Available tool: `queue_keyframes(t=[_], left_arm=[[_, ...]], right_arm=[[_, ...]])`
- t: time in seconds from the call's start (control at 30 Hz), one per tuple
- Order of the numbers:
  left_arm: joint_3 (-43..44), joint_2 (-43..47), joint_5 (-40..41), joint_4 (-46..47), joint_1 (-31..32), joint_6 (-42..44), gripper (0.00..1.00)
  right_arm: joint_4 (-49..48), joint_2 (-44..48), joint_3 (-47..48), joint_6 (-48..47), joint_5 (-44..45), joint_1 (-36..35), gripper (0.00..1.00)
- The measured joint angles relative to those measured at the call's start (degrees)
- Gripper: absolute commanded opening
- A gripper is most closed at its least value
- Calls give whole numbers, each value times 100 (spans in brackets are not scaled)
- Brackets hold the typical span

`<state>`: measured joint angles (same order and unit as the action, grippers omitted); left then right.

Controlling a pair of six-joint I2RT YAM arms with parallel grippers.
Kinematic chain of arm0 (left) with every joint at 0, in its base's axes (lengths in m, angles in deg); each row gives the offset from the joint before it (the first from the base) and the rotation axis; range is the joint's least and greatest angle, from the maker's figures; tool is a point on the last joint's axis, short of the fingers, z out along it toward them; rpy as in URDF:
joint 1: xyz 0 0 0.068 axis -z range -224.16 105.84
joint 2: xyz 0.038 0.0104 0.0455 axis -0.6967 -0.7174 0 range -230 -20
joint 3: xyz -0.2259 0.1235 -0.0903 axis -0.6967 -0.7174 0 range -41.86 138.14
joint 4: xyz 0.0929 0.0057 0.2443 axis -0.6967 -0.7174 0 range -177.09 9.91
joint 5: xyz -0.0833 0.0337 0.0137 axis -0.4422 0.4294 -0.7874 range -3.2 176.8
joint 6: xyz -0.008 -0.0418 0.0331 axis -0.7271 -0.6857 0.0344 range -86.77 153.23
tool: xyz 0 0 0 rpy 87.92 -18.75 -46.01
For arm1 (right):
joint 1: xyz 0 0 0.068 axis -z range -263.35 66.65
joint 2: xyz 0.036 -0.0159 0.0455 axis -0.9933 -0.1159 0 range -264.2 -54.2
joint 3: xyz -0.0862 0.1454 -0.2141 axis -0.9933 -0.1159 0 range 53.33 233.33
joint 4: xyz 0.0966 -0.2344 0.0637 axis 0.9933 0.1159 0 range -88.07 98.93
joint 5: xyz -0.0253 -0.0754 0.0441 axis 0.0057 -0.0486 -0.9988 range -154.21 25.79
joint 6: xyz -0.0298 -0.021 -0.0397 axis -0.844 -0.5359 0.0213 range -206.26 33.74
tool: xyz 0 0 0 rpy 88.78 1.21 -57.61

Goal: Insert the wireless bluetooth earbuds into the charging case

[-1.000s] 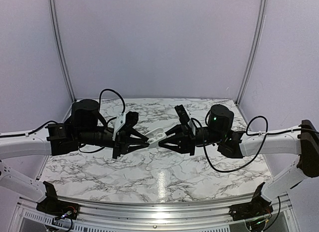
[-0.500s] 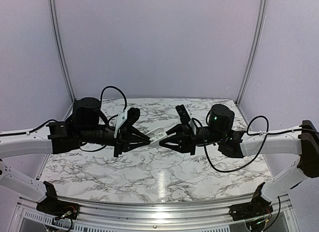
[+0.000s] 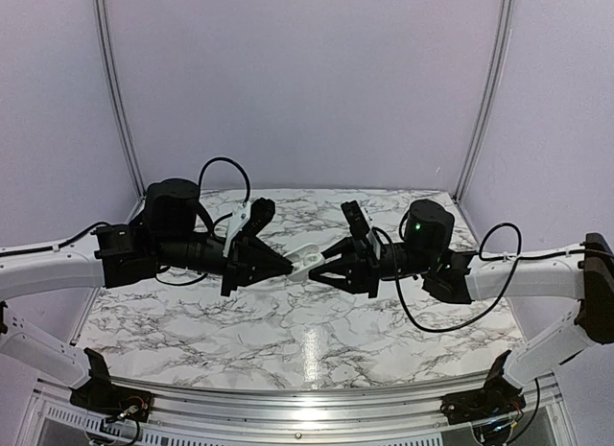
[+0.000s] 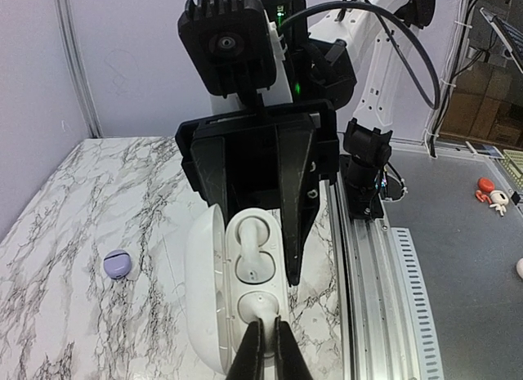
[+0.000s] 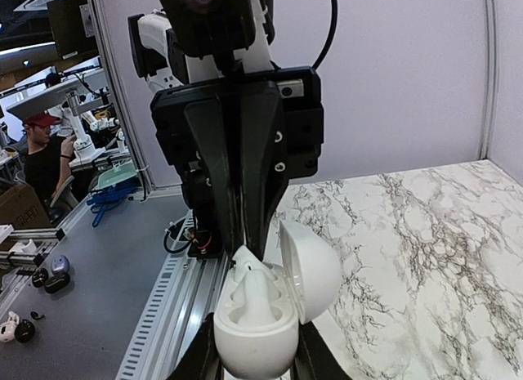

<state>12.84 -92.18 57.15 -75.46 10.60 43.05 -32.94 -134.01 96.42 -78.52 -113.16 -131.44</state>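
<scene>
Grey-veined marble tabletop (image 3: 192,331) lay under lilac walls, and both arms met above its middle. The right gripper (image 5: 255,355) was clamped on the white charging case (image 5: 253,331), a black finger pressed to each side of its rounded base, holding it clear of the table with the lid (image 5: 312,266) swung open. The left gripper (image 4: 265,351) had its fingers drawn almost together, with only a thin slit between them, pinching a whitish earbud (image 4: 258,305) that sat at the case's well nearer that gripper. The other well (image 4: 249,257) showed a pale oval shape; whether a bud filled it could not be told. On the marble, well apart from the case, lay a closed lilac-grey earbud (image 4: 117,264) case, touched by neither arm
</scene>
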Motion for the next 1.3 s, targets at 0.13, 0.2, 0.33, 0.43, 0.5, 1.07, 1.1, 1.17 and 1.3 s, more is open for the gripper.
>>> queue_keyframes(t=[0.13, 0.2, 0.33, 0.43, 0.5, 1.07, 1.1, 1.17, 1.3], left_arm=[[83, -2, 11, -236, 0, -24, 0], [140, -2, 15, -374, -4, -31, 0], [315, -17, 13, -621, -31, -42, 0], [439, -17, 15, -662, -39, -46, 0], [494, -17, 11, -673, -46, -44, 0], [761, -476, -887, -1443, -269, 4, 0], [769, -485, -918, -1464, -273, 4, 0], [813, -507, -981, -1545, -293, 4, 0], [826, -516, -1075, -1598, -315, 7, 0]], right_arm=[[179, 17, 0, -199, 87, -24, 0], [297, 28, 2, -326, 142, -42, 0], [636, 28, 4, -538, 269, -50, 0], [833, 26, 4, -616, 326, -52, 0], [929, 28, 4, -643, 350, -55, 0], [1005, 28, 4, -699, 111, -55, 0], [1005, 28, 4, -699, 74, -55, 0], [1005, 28, 4, -699, 4, -55, 0], [1001, 28, 4, -699, -120, -55, 0]])
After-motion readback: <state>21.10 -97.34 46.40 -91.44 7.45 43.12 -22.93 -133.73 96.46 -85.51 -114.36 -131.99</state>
